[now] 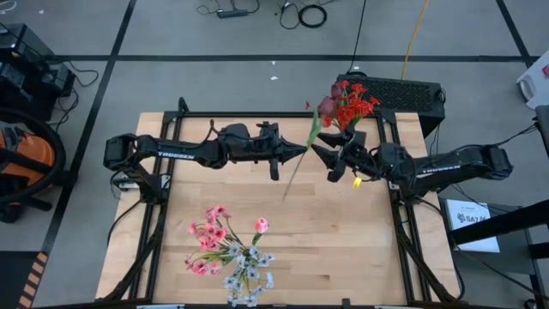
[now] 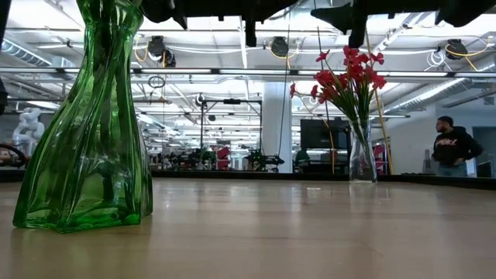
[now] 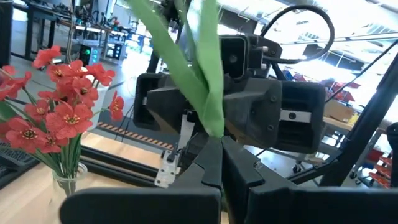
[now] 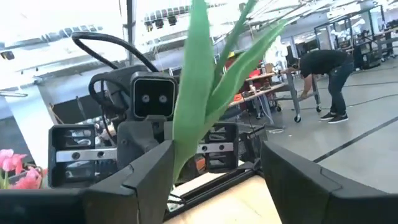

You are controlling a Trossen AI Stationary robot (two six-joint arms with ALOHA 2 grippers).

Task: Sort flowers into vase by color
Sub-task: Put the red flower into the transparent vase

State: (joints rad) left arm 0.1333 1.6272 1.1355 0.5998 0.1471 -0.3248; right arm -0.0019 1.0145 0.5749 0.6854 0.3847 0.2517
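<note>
A dark maroon tulip [image 1: 326,106] on a long green stem [image 1: 294,177] hangs between both arms above the table's middle. My left gripper [image 1: 302,153] [image 3: 221,146] reaches in from the left and is shut on it. My right gripper [image 1: 324,161] [image 4: 214,168] faces it from the right, open, its fingers standing on either side of the tulip's green leaves [image 4: 199,93]. Red flowers [image 1: 353,103] [image 2: 350,74] stand in a clear vase [image 2: 361,159] by the far right corner. Pink flowers [image 1: 210,232] and whitish sprigs [image 1: 247,276] bunch near the near edge. My left gripper pinches the tulip about midway along its stem, where the green leaves [image 3: 208,106] rise out of the shut fingers [image 3: 208,168]. The fingers come level from the table's left, across the stem. The tulip is lifted clear and tilted, bud toward the far edge.
A tall green glass vase [image 2: 85,124] stands close to the low camera at the near edge. A black box [image 1: 403,90] sits beyond the far right corner. A person [image 2: 453,147] stands far behind the table. Bare wood [image 1: 360,240] lies at the near right.
</note>
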